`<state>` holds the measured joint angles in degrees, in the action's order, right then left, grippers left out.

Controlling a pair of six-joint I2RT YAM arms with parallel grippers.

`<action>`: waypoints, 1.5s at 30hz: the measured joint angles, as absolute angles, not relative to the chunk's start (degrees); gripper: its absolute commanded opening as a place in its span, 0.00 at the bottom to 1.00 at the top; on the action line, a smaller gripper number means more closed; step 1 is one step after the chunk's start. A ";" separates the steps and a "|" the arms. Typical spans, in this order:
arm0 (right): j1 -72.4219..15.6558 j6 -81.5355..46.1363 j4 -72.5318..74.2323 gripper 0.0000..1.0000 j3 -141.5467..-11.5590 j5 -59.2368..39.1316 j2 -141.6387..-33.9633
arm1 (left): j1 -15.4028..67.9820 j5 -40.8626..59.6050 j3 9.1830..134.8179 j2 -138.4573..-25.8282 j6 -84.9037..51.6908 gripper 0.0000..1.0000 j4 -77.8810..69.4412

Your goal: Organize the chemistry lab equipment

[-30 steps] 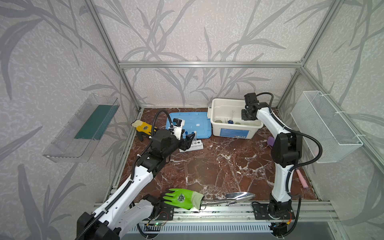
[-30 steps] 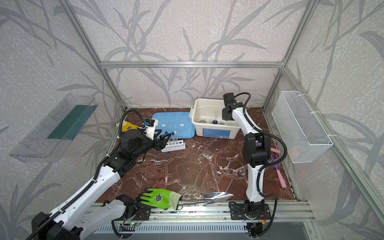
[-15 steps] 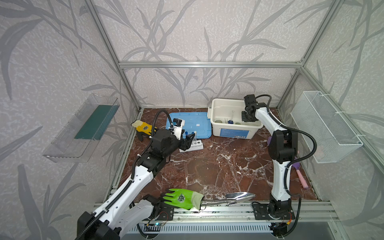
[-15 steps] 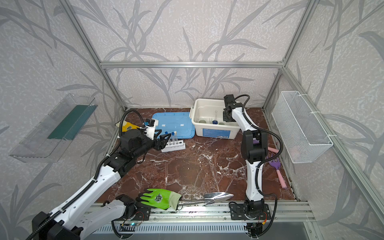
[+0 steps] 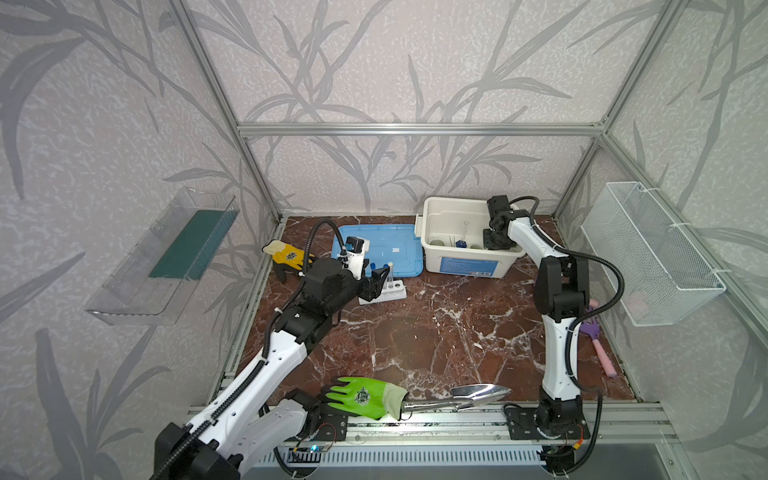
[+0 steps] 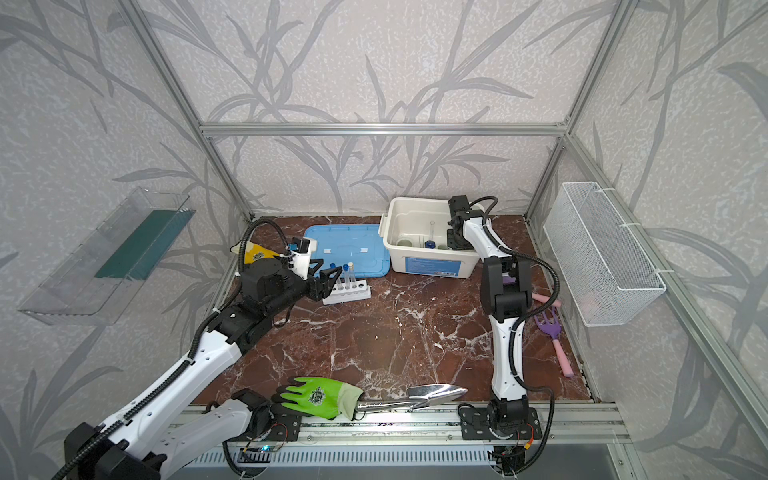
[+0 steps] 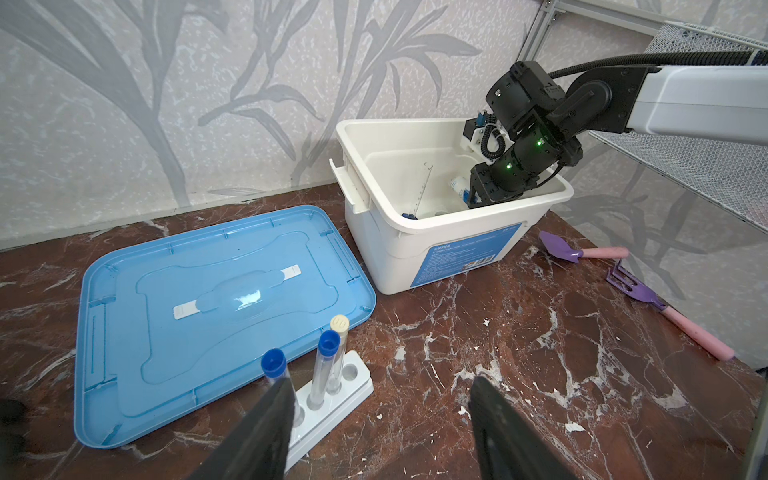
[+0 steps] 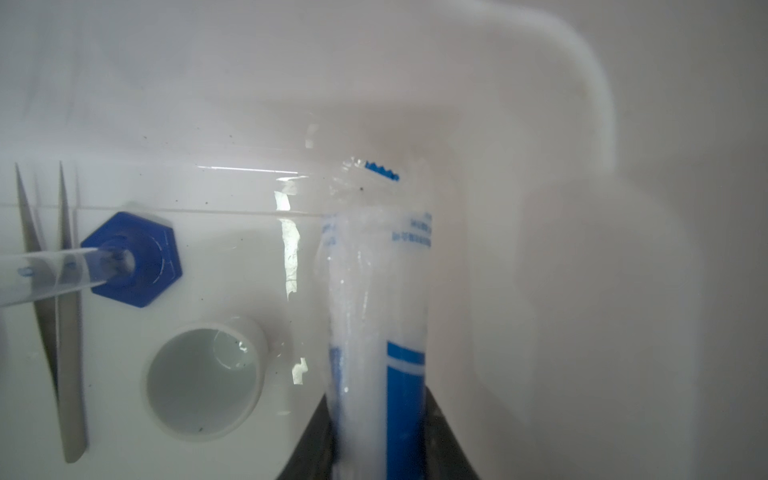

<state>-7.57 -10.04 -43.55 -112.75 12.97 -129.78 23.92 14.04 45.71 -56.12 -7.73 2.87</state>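
Your right gripper (image 8: 378,409) is down inside the white bin (image 5: 453,210), at 1 o'clock on the table (image 5: 415,345). In both top views the bin wall hides its tips. Only the right wrist view shows its state: narrow, pinched on a clear-wrapped white and blue packet (image 8: 374,270). The packet's lower end is cut off and its print is too blurred to read.

On the bin floor near it lie a small white cup (image 8: 203,378), tweezers (image 8: 68,374) and a graduated cylinder (image 8: 133,259) with a blue hex base, its top cut off. In a top view the cylinder (image 5: 460,243) stands at that gripper's 9 o'clock.

Your left gripper (image 7: 380,386) is wide and holds nothing. The six-hole rack (image 6: 353,293) sits just beside it at 4 o'clock, by the blue lid (image 6: 349,249) edge. Three test tubes (image 7: 328,345) stand in the rack, two blue-capped and one white-capped. One finger hides the nearest tube's foot.
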 measured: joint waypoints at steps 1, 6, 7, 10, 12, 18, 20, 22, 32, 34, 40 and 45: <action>-7.53 -10.04 -43.51 0.29 -112.75 12.97 -129.82 | 23.92 14.02 45.71 -56.25 -7.73 0.67 2.90; -7.01 -10.09 -42.85 0.29 -112.77 12.38 -130.56 | 23.92 14.02 45.71 -56.45 -7.73 0.67 2.90; -6.87 -10.09 -42.74 0.29 -112.77 12.23 -130.93 | 23.92 14.02 45.69 -56.47 -7.73 0.67 2.90; -6.79 -10.48 -42.61 0.31 -113.01 11.53 -132.09 | 23.92 14.02 45.69 -56.55 -7.73 0.67 2.90; -6.83 -10.68 -42.57 0.31 -113.56 11.14 -132.97 | 23.92 14.02 45.69 -56.77 -7.73 0.67 2.87; -6.85 -11.00 -42.72 0.34 -114.17 10.17 -134.04 | 23.92 14.04 45.71 -57.58 -7.75 0.67 2.83; -6.81 -11.05 -42.72 0.35 -114.50 10.00 -134.21 | 23.92 14.04 45.69 -57.63 -7.73 0.67 2.83; -6.79 -11.16 -42.72 0.36 -114.65 9.96 -134.28 | 23.92 14.04 45.71 -57.63 -7.73 0.67 2.81; -6.74 -11.18 -43.18 0.46 -116.27 9.85 -136.73 | 23.92 14.04 45.71 -57.65 -7.73 0.67 2.72; -6.74 -11.20 -43.29 0.49 -116.27 9.74 -136.92 | 23.92 14.04 45.71 -57.65 -7.75 0.67 2.72; -6.74 -11.14 -43.66 0.54 -116.31 9.37 -136.92 | 23.92 14.06 45.71 -57.65 -7.73 0.67 2.72; -6.79 -10.98 -44.10 0.61 -116.51 8.82 -136.57 | 23.92 14.04 45.71 -57.65 -7.79 0.67 2.70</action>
